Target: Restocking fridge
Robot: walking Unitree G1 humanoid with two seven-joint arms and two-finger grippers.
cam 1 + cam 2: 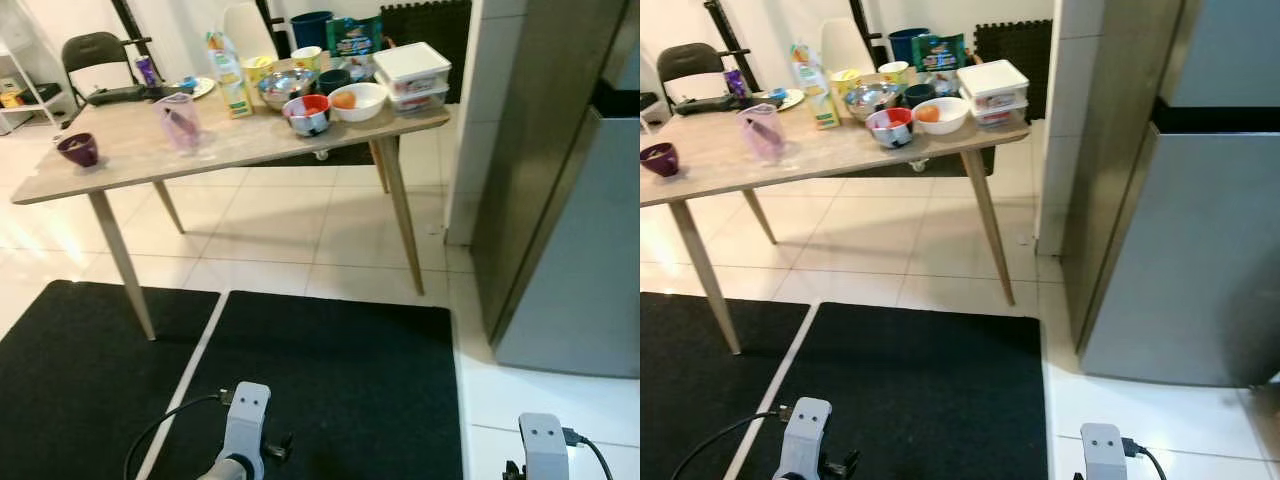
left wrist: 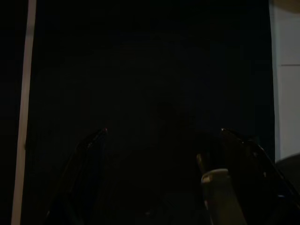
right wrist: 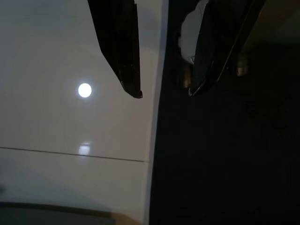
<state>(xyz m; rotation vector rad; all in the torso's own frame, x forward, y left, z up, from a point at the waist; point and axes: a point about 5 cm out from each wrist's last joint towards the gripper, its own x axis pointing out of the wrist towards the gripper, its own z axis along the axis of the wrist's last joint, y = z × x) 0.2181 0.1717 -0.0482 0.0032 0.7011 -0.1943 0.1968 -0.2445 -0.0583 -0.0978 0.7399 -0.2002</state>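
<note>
Standing beside the closed fridge (image 1: pixel 1180 250), a laden table (image 1: pixel 250 145) faces the robot.

One table (image 1: pixel 270 140), one fridge (image 1: pixel 1200 240), two stacked white containers (image 1: pixel 411 75), two black mats (image 1: pixel 330 380), two chairs (image 1: pixel 95 55).

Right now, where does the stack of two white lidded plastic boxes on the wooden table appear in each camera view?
Left eye view: the stack of white lidded plastic boxes sits at the table's far right corner, upper centre-right of the picture.
Right eye view: same corner, upper centre.
Left wrist view: not in it.
Right wrist view: not in it.
Shared landmark: the white bowl holding an orange item, just left of the stack.
</note>
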